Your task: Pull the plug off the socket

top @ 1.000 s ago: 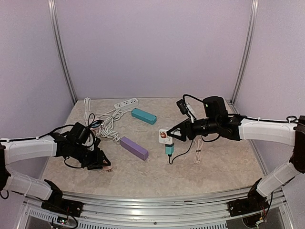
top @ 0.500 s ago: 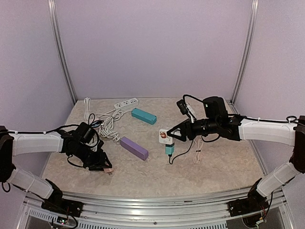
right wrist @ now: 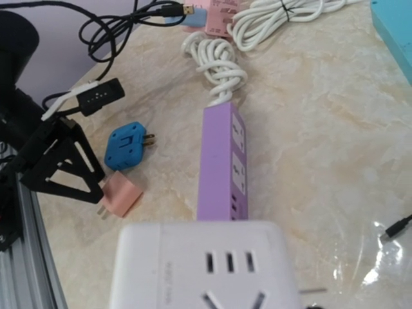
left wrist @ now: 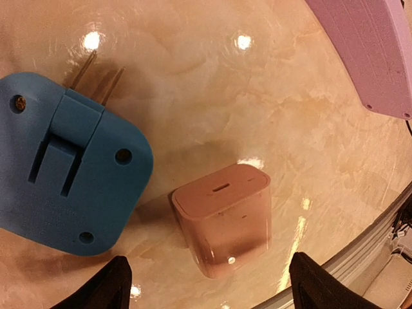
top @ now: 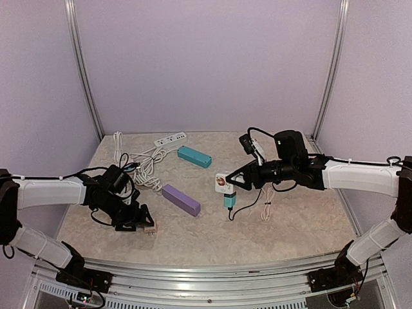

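Observation:
My right gripper (top: 233, 181) is shut on a white cube socket (top: 220, 185) and holds it above the middle of the table. A teal plug (top: 229, 201) sticks in the socket's underside, and its black cable hangs down to the table. In the right wrist view the socket (right wrist: 203, 267) fills the bottom; the teal plug and my own fingers are hidden there. My left gripper (top: 136, 221) is open low over the table at the near left. A pink charger plug (left wrist: 222, 215) lies free between its fingertips (left wrist: 119, 286).
A blue adapter (left wrist: 64, 174) lies beside the pink charger. A purple power strip (top: 181, 199) lies mid-table, a teal box (top: 194, 156) and a white power strip (top: 170, 138) behind it, coiled white cables (top: 147, 168) at the back left. The table's near edge (left wrist: 360, 257) is close.
My left gripper has lowered a little and opened, letting the pink charger plug rest on the table. The right arm with the socket has not moved.

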`<state>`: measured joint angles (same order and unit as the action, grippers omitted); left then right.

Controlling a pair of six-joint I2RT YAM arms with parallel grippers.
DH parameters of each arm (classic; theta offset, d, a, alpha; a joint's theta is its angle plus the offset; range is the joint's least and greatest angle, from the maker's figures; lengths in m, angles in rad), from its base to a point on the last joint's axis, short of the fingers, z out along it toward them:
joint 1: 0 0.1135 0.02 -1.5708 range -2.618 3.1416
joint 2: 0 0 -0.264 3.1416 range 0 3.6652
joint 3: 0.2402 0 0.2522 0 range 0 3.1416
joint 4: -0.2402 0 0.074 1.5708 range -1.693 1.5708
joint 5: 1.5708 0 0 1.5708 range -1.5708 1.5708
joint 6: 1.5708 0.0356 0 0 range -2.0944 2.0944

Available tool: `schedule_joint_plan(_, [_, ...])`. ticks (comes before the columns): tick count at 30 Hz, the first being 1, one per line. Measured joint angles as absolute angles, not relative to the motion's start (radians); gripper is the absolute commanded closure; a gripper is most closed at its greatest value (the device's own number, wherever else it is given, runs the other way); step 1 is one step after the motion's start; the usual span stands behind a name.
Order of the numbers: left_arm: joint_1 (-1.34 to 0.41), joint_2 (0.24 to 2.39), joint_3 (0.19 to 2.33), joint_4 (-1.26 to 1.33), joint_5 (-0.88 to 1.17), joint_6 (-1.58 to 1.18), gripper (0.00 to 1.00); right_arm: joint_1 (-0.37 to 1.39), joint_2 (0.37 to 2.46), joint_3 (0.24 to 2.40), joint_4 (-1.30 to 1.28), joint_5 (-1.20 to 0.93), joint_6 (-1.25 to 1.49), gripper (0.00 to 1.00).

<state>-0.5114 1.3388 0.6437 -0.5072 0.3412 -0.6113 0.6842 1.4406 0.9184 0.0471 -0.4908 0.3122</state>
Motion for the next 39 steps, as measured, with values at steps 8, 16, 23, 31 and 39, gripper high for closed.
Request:
schedule_joint_plan(8, [-0.544, 1.217, 0.691, -0.514, 0.250, -0.571, 0.09, 0.684, 1.391, 0.884, 0.091, -0.468, 0.344, 1.00])
schedule_joint_plan(16, [-0.569, 1.101, 0.882, -0.356, 0.375, -0.415, 0.01, 0.684, 1.368, 0.857, 0.263, -0.545, 0.415, 1.00])
schedule_joint_plan(23, [-0.571, 1.256, 1.145, -0.312, 0.642, -0.205, 0.01, 0.718, 1.368, 0.866, 0.336, -0.622, 0.430, 1.00])
schedule_joint_plan(31, [-0.602, 1.443, 1.236, -0.297, 0.830, -0.075, 0.01, 0.754, 1.369, 0.881, 0.392, -0.671, 0.443, 1.00])
schedule_joint_plan(39, [-0.652, 1.453, 1.182, -0.237, 0.937, -0.073, 0.01, 0.784, 1.410, 0.941, 0.455, -0.697, 0.447, 1.00])
